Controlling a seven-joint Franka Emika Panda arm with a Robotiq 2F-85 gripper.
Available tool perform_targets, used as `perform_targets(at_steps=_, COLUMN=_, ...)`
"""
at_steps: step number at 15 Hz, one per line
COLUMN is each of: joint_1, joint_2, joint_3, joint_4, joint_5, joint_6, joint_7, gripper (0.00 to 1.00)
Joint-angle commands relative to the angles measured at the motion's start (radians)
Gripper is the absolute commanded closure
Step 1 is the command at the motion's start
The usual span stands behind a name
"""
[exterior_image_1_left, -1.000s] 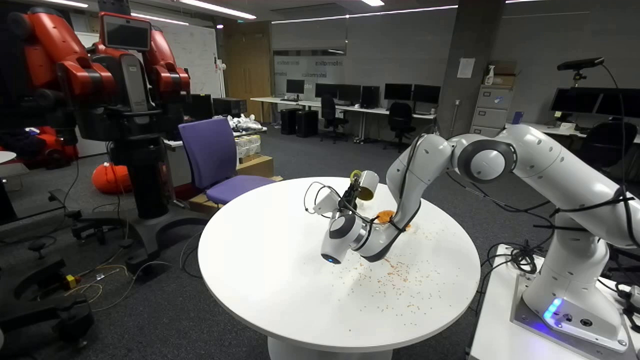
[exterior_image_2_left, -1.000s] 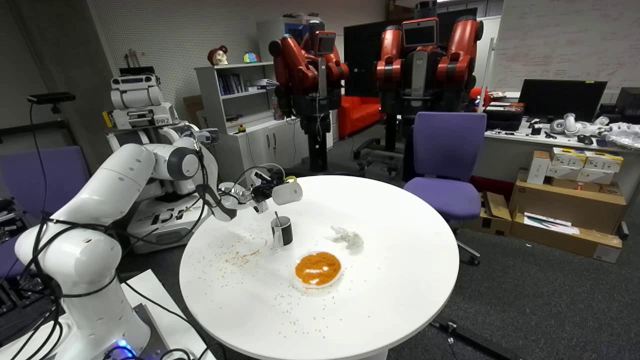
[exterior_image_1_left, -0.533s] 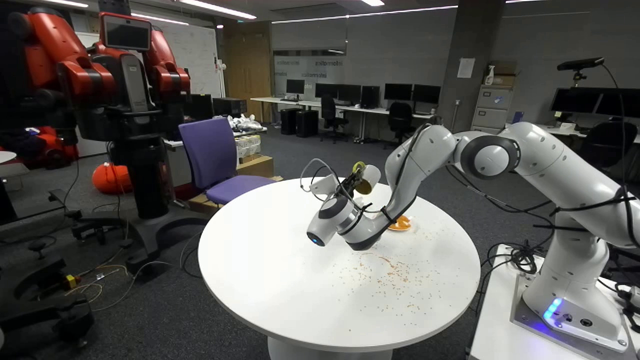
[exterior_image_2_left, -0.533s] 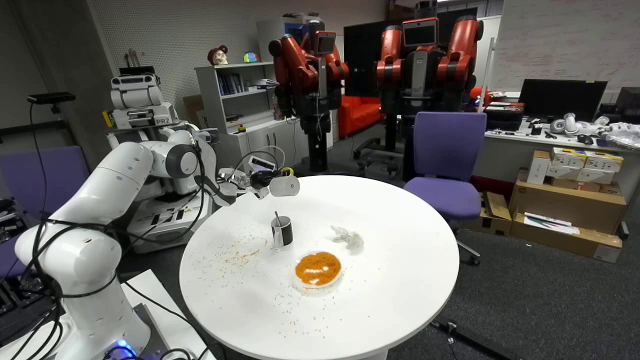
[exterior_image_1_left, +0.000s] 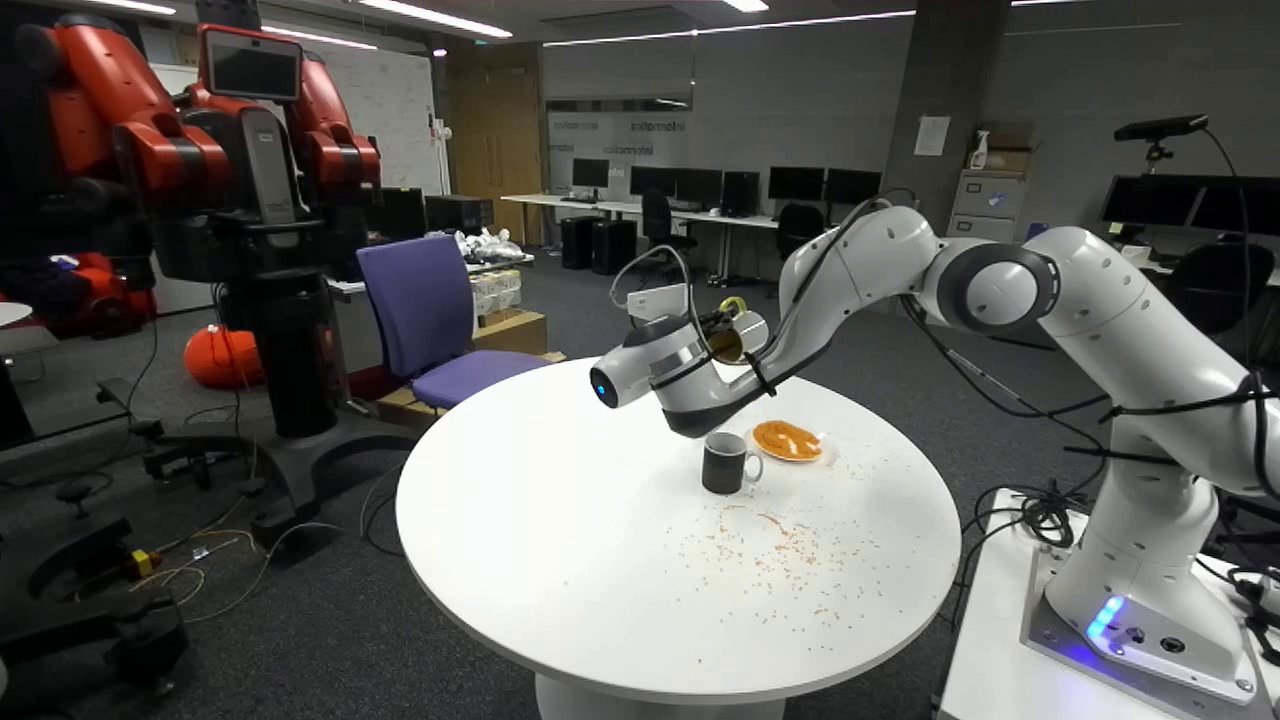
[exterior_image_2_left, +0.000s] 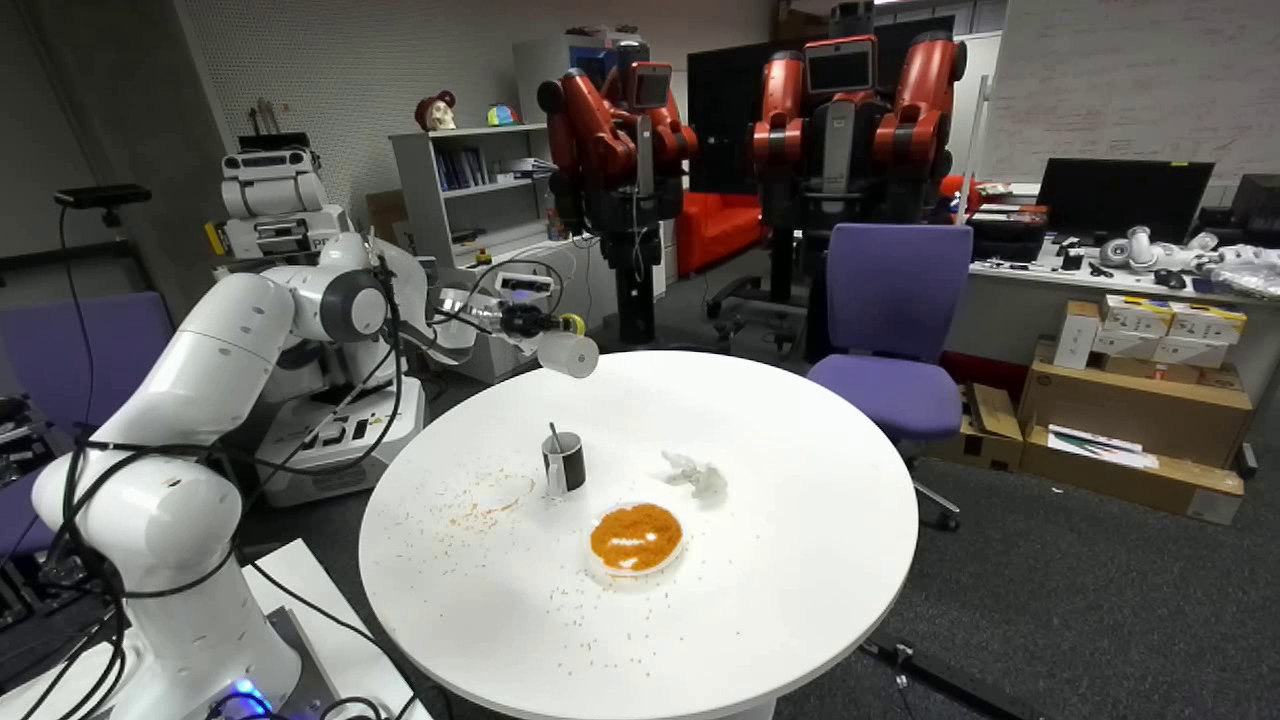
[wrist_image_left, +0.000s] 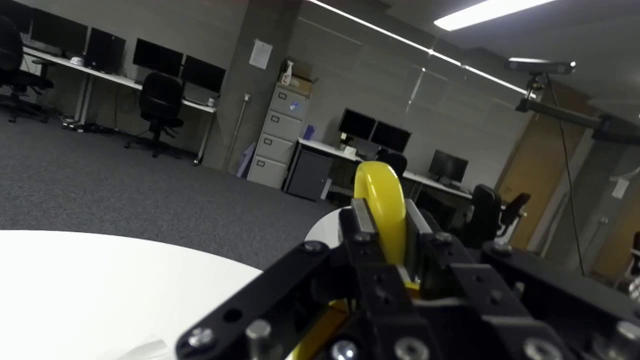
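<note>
My gripper (wrist_image_left: 391, 220) is shut on the yellow handle (wrist_image_left: 382, 195) of a white mug (exterior_image_1_left: 752, 328). The mug's yellowish inside shows in an exterior view; it is tipped on its side in the air above the far part of the round white table (exterior_image_1_left: 520, 520). The mug (exterior_image_2_left: 568, 354) and gripper (exterior_image_2_left: 540, 322) also show in another exterior view. Below stands a dark mug (exterior_image_1_left: 722, 466) with a light handle, upright, with a spoon-like stick (exterior_image_2_left: 555, 436) in it. A plate of orange grains (exterior_image_2_left: 637, 540) lies on the table beside it.
Loose grains (exterior_image_1_left: 790, 550) are scattered on the table near the arm's base. Crumpled clear plastic (exterior_image_2_left: 698, 478) lies behind the plate. A purple chair (exterior_image_2_left: 890, 330) stands against the table's far side. Cables (exterior_image_1_left: 690, 290) loop from the wrist.
My gripper has risen with the white mug still held, and the arm has drawn up and back. The dark mug and the plate are now uncovered in an exterior view.
</note>
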Motion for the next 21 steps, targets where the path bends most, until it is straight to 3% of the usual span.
perform_targets(at_steps=1, joint_1=-0.032, joint_2=-0.053, joint_3=0.029, joint_4=0.058, joint_5=0.112, joint_6=0.000, joint_7=0.072, gripper=0.95)
perform_targets(at_steps=13, joint_1=-0.033, joint_2=-0.041, joint_3=0.069, joint_4=0.355, joint_5=0.635, joint_6=-0.004, joint_7=0.267, gripper=0.95)
perform_targets(at_steps=14, joint_1=-0.044, joint_2=-0.042, joint_3=0.099, joint_4=0.361, joint_5=0.674, joint_6=0.002, joint_7=0.303, gripper=0.95)
perform_targets(at_steps=18, joint_1=-0.049, joint_2=-0.049, joint_3=0.165, joint_4=0.340, joint_5=0.854, joint_6=0.106, joint_7=0.475, gripper=0.95)
perform_targets(at_steps=21, joint_1=-0.071, joint_2=-0.073, joint_3=0.206, joint_4=0.271, joint_5=0.945, joint_6=0.272, joint_7=0.589, gripper=0.95)
